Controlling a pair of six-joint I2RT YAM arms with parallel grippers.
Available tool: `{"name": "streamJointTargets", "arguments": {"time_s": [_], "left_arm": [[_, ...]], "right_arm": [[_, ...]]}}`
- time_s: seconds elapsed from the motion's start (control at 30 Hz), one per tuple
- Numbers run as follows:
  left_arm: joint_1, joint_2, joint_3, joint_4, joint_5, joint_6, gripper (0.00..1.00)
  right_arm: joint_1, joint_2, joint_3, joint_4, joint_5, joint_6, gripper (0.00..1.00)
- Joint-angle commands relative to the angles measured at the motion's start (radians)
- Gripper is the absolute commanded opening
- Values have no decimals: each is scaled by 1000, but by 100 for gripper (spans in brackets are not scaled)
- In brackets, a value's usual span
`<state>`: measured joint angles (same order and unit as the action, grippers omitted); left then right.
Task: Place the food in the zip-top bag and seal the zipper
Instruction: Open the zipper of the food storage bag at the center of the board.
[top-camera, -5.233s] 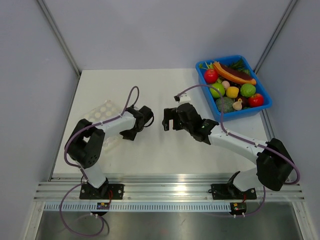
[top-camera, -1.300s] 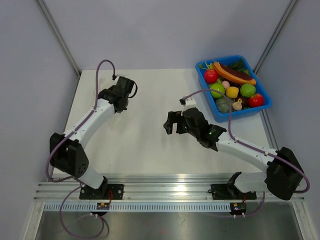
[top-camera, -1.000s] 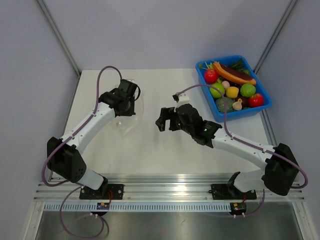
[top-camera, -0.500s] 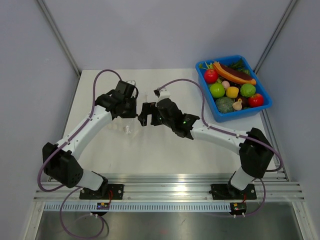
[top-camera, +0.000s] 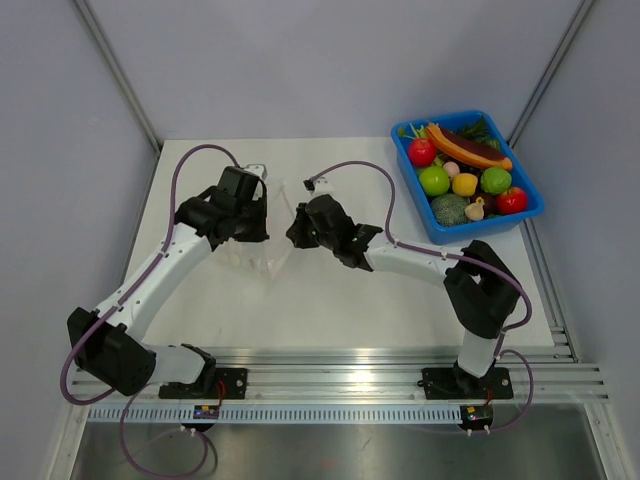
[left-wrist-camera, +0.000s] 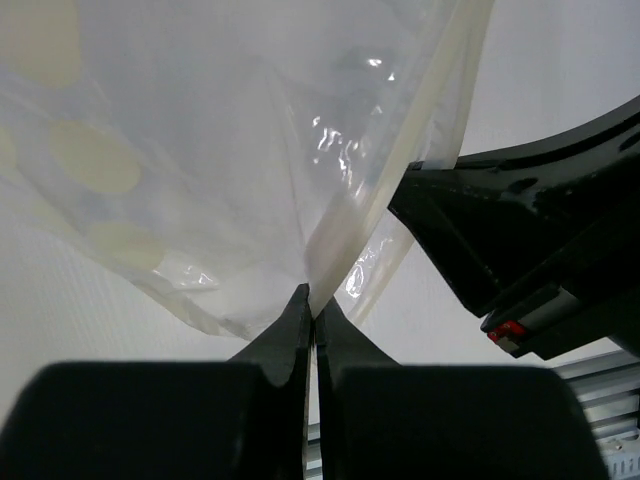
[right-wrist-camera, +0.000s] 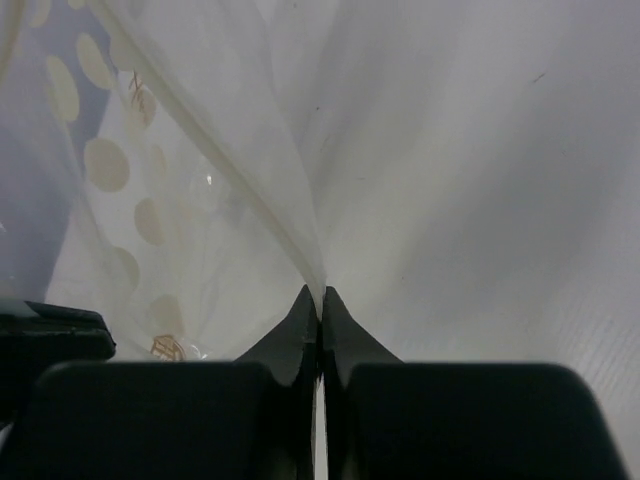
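The clear zip-top bag (top-camera: 264, 256), printed with pale dots, hangs just above the table between my two grippers. My left gripper (top-camera: 258, 232) is shut on its mouth edge, and in the left wrist view the zipper (left-wrist-camera: 400, 150) runs up and to the right from the closed left gripper (left-wrist-camera: 312, 300). My right gripper (top-camera: 294, 232) is shut on the opposite edge; in the right wrist view the bag (right-wrist-camera: 180, 200) fans out from the pinched right gripper (right-wrist-camera: 320, 296). The food (top-camera: 465, 183), glossy red, green, yellow and orange pieces, lies in the blue tray, far right of both grippers.
The blue tray (top-camera: 490, 226) stands at the table's back right corner. The right arm stretches from its base across the table's middle to the bag. The right gripper's black body (left-wrist-camera: 530, 230) shows close beside the left one.
The left arm has carried the bag toward the table's centre. The right arm has swung left to meet it, and its jaws have gone from open to shut on the bag's edge.
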<state>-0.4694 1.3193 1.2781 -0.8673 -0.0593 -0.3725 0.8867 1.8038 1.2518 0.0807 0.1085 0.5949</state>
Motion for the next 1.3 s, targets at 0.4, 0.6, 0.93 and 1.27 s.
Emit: {"name": "streamJointTargets", "arguments": {"time_s": [0.4,0.6,0.93,1.27], "left_arm": [[-141,28,52,51,-260,-6,25],[-182,31,70,76,-300,-13,51],[-230,69,61,117,-349,-16,66],[-271,90,47,125,-401,0,72]], "right_arm": [[-25,-138,29,-113,-27,11,0],[-25,-185,-18,-130,-30,20,0],[-25,-222,-71,-111,-16,37,0],[-31,-241,-78,-119,-10,32,0]]}}
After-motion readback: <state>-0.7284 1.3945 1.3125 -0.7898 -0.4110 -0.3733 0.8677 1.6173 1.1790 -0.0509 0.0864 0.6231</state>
